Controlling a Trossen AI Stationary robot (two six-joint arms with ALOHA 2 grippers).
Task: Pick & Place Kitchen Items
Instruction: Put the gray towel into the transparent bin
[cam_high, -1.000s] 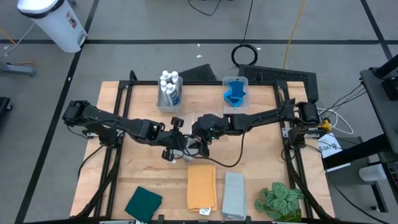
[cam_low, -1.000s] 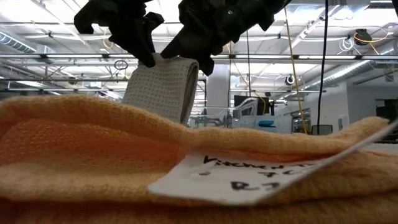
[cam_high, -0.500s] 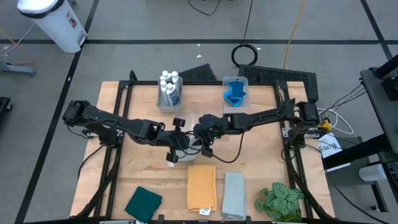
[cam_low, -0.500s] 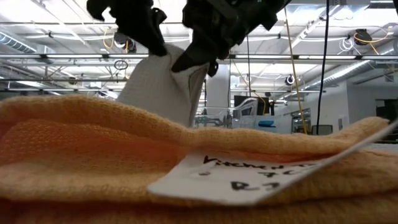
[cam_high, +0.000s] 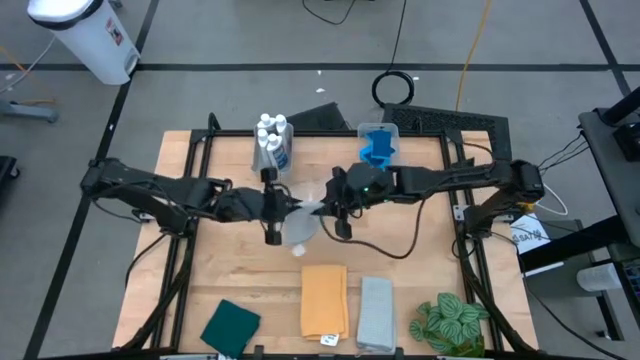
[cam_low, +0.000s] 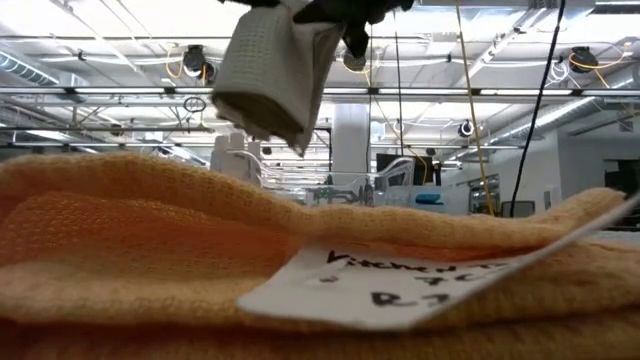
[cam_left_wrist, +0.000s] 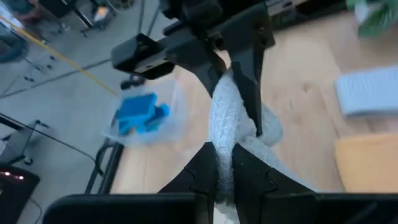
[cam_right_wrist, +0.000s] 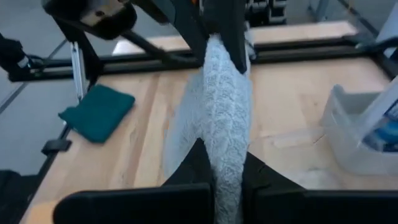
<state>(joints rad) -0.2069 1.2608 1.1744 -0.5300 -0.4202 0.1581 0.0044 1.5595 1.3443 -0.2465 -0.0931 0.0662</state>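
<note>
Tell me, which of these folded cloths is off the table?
The pale grey cloth, held up between the left gripper and right gripper. The orange, grey and green cloths lie flat.

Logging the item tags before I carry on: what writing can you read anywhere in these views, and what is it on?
"Vitchen..." then "R7", handwritten, partly readable: white tag on the orange cloth.
White bottles: blue labels, too small to read.
White bin on the floor: dark mark, unreadable.

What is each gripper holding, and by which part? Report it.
Both hold the same pale grey cloth, lifted clear of the table. The left gripper pinches one edge and the right gripper the opposite edge, jaws shut on the fabric.
</note>
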